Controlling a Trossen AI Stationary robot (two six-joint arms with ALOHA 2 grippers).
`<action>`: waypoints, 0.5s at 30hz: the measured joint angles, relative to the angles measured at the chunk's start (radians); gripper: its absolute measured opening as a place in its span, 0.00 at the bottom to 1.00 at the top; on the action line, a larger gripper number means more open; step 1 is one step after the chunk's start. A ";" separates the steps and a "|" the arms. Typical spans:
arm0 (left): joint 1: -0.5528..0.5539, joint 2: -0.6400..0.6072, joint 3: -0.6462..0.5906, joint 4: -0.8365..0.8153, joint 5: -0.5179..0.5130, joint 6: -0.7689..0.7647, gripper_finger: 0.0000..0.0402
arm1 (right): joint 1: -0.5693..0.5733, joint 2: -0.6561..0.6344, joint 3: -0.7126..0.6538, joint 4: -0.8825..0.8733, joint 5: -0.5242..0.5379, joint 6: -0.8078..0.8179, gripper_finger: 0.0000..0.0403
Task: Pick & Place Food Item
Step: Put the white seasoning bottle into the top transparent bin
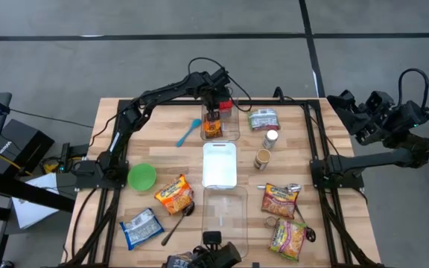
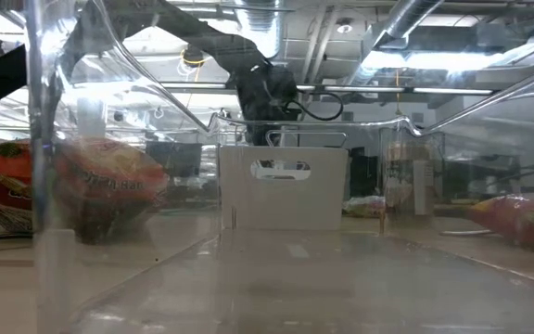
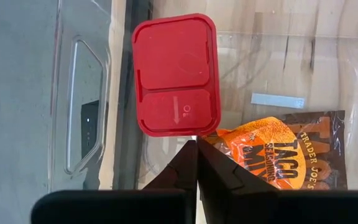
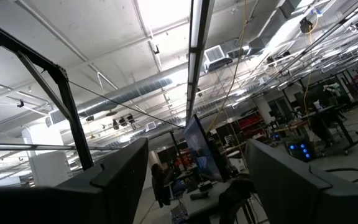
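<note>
An orange and dark taco mix packet [image 3: 278,155] [image 1: 212,128] sits inside a clear bin [image 1: 233,132] at the table's far middle. Beside it stands a container with a red lid [image 3: 176,74] [image 1: 226,106]. My left gripper [image 3: 196,142] [image 1: 213,113] reaches slanting down into that bin and is shut at the packet's orange corner. In the low view the left arm [image 2: 267,93] shows behind the white bin [image 2: 281,186]. My right gripper [image 4: 197,149] [image 1: 352,112] waits off the table's right edge, raised, pointing up at the ceiling, open and empty. My left gripper has its two fingers closed together at the packet's orange corner [image 3: 211,138], next to the red lid's edge. The fingers come slanting down from above. They cover the place of contact, so the number of layers does not show. Whether the packet is clear of the bin floor cannot be told.
A white bin [image 1: 219,164] and a second clear bin [image 1: 226,212] stand in the table's middle and near middle. Around them lie noodle packets [image 1: 173,193] [image 1: 280,197], a green bowl [image 1: 141,176], a blue spatula [image 1: 188,132], two jars [image 1: 272,138] and a spoon [image 1: 177,227].
</note>
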 joint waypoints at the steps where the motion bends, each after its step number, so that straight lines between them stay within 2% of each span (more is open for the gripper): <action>1: 0.000 0.000 0.000 0.000 0.000 0.000 0.00 | 0.000 0.000 0.000 0.000 0.000 0.000 0.65; 15: 0.003 -0.039 0.004 -0.017 0.003 -0.002 0.00 | 0.000 0.000 0.000 -0.007 0.000 0.000 0.65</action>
